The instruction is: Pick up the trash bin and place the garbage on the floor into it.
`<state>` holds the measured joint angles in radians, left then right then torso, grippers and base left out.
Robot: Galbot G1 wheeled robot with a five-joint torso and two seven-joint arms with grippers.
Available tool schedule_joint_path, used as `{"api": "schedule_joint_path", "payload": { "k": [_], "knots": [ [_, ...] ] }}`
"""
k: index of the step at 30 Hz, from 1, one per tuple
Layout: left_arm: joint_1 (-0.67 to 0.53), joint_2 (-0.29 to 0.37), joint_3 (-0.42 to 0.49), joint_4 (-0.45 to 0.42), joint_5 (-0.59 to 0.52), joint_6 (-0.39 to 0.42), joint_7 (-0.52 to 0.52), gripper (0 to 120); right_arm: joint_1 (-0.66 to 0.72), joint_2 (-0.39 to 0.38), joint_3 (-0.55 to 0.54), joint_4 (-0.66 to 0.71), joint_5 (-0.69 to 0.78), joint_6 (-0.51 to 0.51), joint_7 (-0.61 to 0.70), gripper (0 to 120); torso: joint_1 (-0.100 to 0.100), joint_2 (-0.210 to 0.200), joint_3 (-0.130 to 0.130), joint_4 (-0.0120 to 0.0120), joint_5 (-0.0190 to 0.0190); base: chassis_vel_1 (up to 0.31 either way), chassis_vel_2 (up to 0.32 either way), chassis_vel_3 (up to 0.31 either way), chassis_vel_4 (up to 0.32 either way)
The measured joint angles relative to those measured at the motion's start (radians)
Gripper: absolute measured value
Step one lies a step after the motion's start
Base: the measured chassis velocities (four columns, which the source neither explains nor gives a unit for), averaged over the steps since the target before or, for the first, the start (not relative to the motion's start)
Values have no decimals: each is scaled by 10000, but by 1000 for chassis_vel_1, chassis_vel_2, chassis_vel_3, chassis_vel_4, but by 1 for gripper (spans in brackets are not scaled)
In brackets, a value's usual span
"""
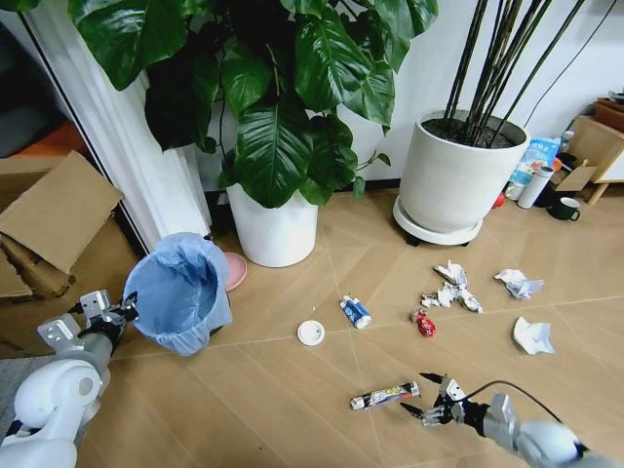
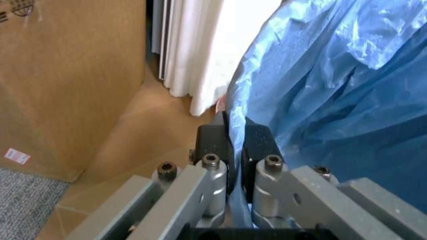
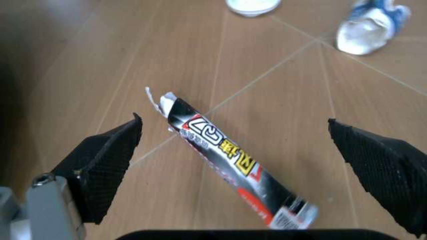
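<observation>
Left claw (image 2: 232, 142) pinches trash bin (image 1: 178, 291) rim; right claw (image 3: 240, 165) wide over tube (image 3: 230, 167).

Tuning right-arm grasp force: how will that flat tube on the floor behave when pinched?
The tube looks flattened and crimped at one end, so probably light and soft, likely to buckle rather than resist. Its printed skin looks glossy, so it might slip. Lying flat on the floor between the open right gripper, it seems unlikely to roll.

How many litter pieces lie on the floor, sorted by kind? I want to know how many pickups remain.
Crumpled white paper wads: 3
White round lid: 1
Small blue-white bottle: 1
Red crushed wrapper: 1
Flat tube: 1
Total: 7, none yet in the trash bin.
</observation>
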<state>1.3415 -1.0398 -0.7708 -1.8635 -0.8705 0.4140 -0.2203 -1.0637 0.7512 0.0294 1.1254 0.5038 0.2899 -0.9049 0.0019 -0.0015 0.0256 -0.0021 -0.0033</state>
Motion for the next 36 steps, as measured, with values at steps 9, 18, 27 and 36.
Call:
{"api": "schedule_joint_path", "payload": {
  "k": [9,18,27,36],
  "knots": [
    [-159,40,96,119,39,-34,27,0,1998,677,-528,-2361,-646,465,-2747,100,1,0,0,-7,-2,0,0,0,0],
    [-143,15,41,181,75,-91,83,0,2622,1419,-441,-3307,-2060,561,-3114,100,1,0,0,2,6,0,0,0,0],
    [-202,8,46,131,74,-92,25,0,2646,1590,-475,-3528,-2666,554,-2941,100,0,0,-1,-3,0,0,0,0,0],
    [-157,1,43,46,70,-80,9,0,3085,2016,-556,-4250,-3151,582,-2927,99,0,0,-1,0,1,0,0,0,0]
  ]
}}
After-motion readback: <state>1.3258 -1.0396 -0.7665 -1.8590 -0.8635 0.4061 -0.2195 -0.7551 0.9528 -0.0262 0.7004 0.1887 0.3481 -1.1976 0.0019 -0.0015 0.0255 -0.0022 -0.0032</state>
